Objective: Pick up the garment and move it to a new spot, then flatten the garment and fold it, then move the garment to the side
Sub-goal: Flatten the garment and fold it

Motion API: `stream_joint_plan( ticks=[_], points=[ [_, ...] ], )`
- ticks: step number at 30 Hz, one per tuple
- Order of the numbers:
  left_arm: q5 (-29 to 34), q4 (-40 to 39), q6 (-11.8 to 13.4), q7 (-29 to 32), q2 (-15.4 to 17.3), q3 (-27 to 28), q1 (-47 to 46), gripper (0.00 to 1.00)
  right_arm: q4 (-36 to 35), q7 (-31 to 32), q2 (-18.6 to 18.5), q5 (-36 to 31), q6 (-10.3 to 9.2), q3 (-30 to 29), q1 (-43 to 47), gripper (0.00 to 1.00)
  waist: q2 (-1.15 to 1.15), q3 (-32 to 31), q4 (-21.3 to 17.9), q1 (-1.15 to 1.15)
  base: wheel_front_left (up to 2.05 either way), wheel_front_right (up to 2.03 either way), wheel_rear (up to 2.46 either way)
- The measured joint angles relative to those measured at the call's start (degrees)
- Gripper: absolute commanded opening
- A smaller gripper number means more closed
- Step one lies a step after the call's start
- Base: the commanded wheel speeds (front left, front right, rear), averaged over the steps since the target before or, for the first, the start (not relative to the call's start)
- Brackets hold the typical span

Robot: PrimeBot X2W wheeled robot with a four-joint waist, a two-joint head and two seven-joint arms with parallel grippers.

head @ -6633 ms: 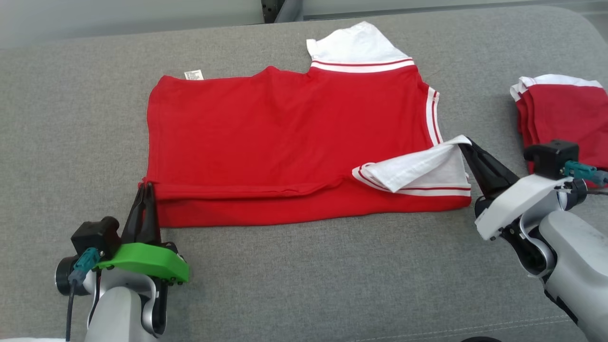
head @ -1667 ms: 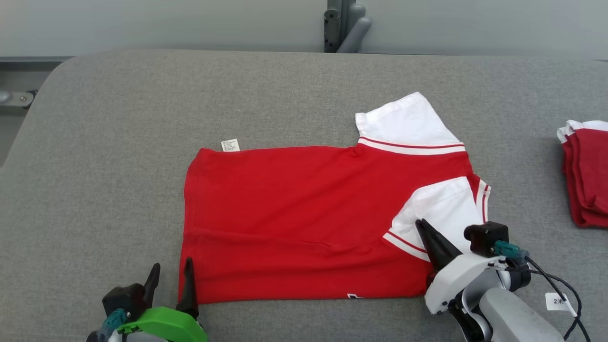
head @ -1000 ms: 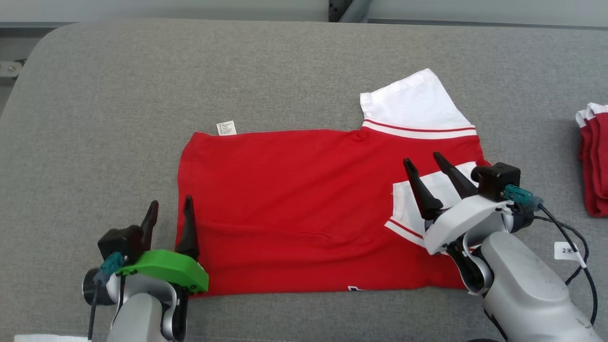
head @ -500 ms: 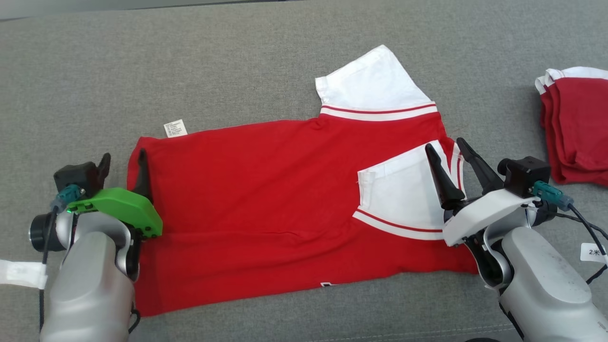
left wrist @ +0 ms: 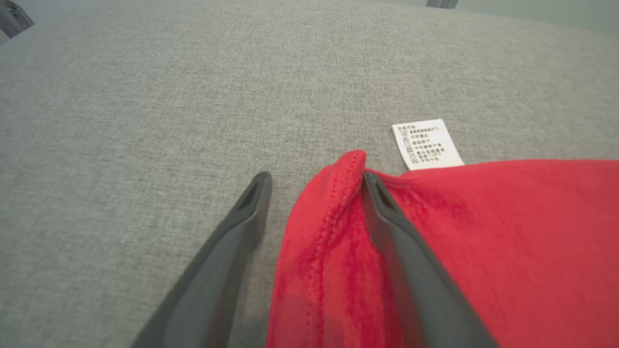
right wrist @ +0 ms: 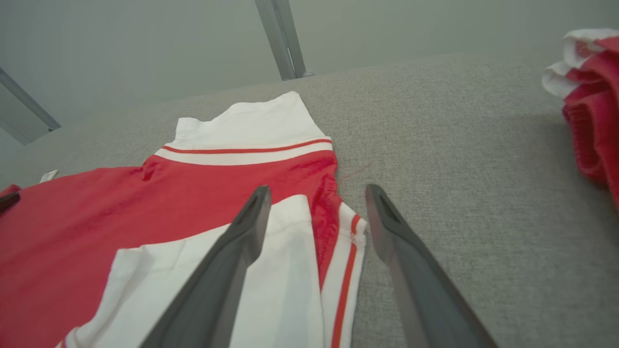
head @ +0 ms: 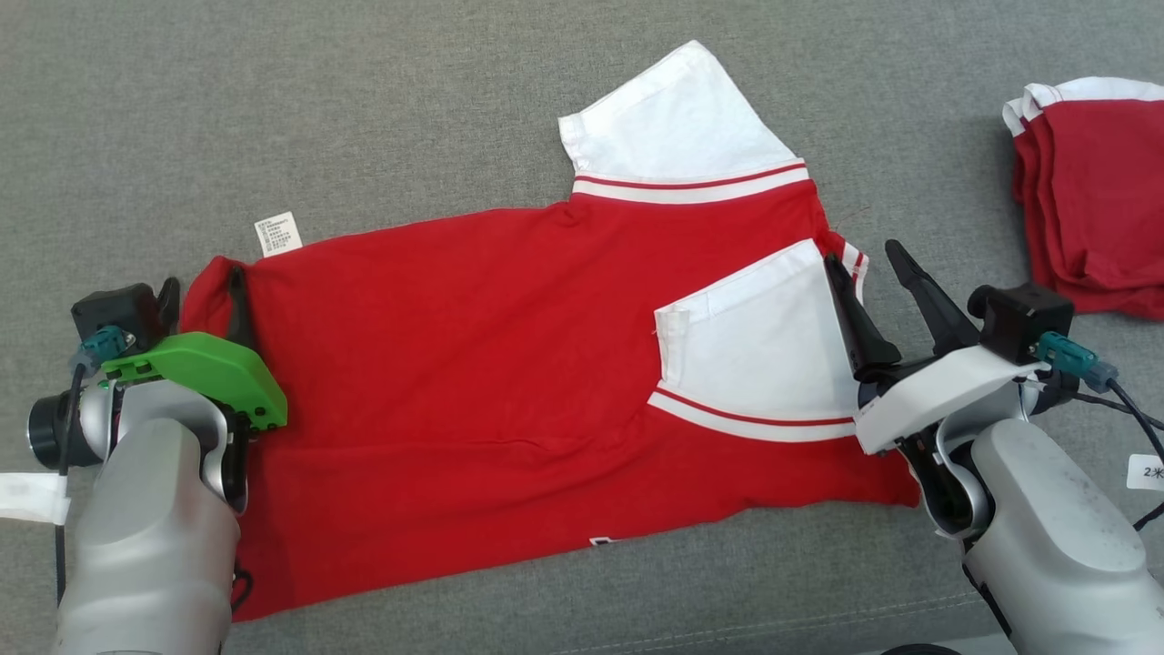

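A red garment (head: 473, 364) with white sleeves lies partly folded on the grey padded surface (head: 364, 109). One white sleeve (head: 755, 346) is folded onto the body, the other sleeve (head: 673, 118) sticks out at the far side. My left gripper (head: 202, 289) is open at the garment's far left corner; the red hem edge (left wrist: 333, 227) rises between its fingers. My right gripper (head: 864, 264) is open, straddling the striped collar edge (right wrist: 346, 261) at the garment's right side. A white care label (left wrist: 425, 144) pokes out beside the left corner.
A stack of folded red and white garments (head: 1091, 182) lies at the far right of the surface and shows as a pile (right wrist: 590, 96) in the right wrist view. A metal post (right wrist: 280, 38) stands beyond the far edge.
The open left gripper has advanced along the garment's side edge toward its far corner. The folded white sleeve lies flat on the body. The head camera has tilted down and shifted.
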Motion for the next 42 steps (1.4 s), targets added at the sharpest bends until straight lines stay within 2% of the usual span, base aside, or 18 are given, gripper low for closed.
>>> stream_joint_plan(
  ticks=[1, 3, 4, 9, 12, 17, 18, 21, 28, 35, 37, 38, 40, 42],
  points=[
    [0.01, -0.03, 0.00, -0.03, -0.13, -0.05, -0.06, 0.73, -0.14, 0.00, -0.01, -0.02, 0.00, 0.00, -0.07, 1.00, 0.00, 0.06, 0.08, 0.00, 0.00, 0.00, 0.00],
    [0.09, -0.24, -0.19, -0.03, -0.45, -0.16, -0.15, 0.11, -0.48, 0.00, -0.05, -0.04, 0.00, 0.00, -0.55, 1.00, 0.00, 0.20, 0.30, 0.00, 0.00, 0.00, 0.00],
    [0.11, -0.44, -0.29, -0.03, -0.60, -0.25, -0.16, 0.00, -0.74, 0.00, -0.11, -0.04, 0.00, 0.08, -0.97, 1.00, 0.00, 0.28, 0.42, 0.00, 0.00, 0.00, 0.00],
    [0.43, -2.65, -0.87, 0.04, -1.78, -0.55, -0.15, 0.00, -0.75, 0.00, -2.38, 0.80, 0.00, 0.11, -4.51, 1.00, 0.00, 0.70, 1.47, 0.00, 0.00, 0.00, 0.00],
    [1.03, -5.20, -0.90, 0.11, -2.50, -0.67, -0.10, 0.00, 1.55, 0.94, -4.77, 2.09, 0.00, 1.25, -8.79, 1.00, 0.00, 0.91, 2.51, 0.00, 0.00, 0.00, 0.00],
    [2.31, -8.28, -1.43, 0.11, -3.86, -1.70, -0.01, 0.00, 5.93, 8.69, -7.71, 4.81, 0.00, 5.94, -18.91, 1.00, 0.00, 1.60, 4.78, 0.00, 0.00, 0.00, 0.00],
    [2.78, -9.06, -1.63, 0.11, -4.43, -2.57, -0.18, 0.00, 8.06, 12.54, -8.47, 5.84, 0.00, 7.80, -22.99, 1.00, 0.00, 2.12, 5.82, 0.00, 0.00, 0.00, 0.00],
    [2.86, -10.10, -1.96, 0.11, -5.66, -3.87, -1.28, 0.00, 12.11, 17.11, -9.49, 7.53, 0.00, 9.38, -28.63, 1.00, 0.00, 3.19, 7.48, 0.00, 0.00, 0.00, 0.00],
    [2.35, -12.50, -2.38, 0.11, -7.11, -7.36, -5.10, 0.00, 19.79, 24.53, -11.24, 8.79, 0.00, 13.22, -39.06, 1.00, 0.00, 7.42, 11.15, 0.00, 0.00, 0.00, 0.00],
    [-2.98, -14.49, -1.85, 0.11, -7.23, -11.79, -6.14, 0.00, 24.08, 28.43, -10.47, 10.98, -0.03, 16.72, -42.27, 0.99, 0.00, 11.69, 14.47, 0.00, 0.00, 0.00, 0.00],
    [-3.77, -14.84, -1.34, 0.09, -7.24, -12.37, -6.16, 0.00, 24.01, 28.94, -10.87, 12.23, -0.03, 17.35, -43.04, 0.45, 0.00, 12.44, 15.24, 0.00, 0.00, 0.00, 0.00],
    [-3.85, -14.88, -1.14, 0.05, -7.25, -12.52, -6.16, 0.00, 23.91, 28.93, -11.14, 12.66, -0.03, 17.85, -43.15, 0.36, 0.00, 12.70, 15.55, 0.00, 0.00, 0.00, 0.00],
    [-4.01, -14.78, -0.83, 0.04, -7.34, -12.60, -6.14, 0.00, 23.63, 28.89, -11.66, 13.35, -0.02, 19.12, -43.15, 0.00, 0.00, 12.82, 15.91, 0.00, 0.00, 0.00, 0.00],
    [-3.99, -14.44, -0.65, 0.04, -7.38, -12.41, -5.98, 0.00, 23.52, 28.09, -11.77, 13.77, -0.01, 20.25, -43.14, 0.00, 0.00, 12.53, 15.92, 0.00, 0.00, 0.00, 0.00]
  ],
)
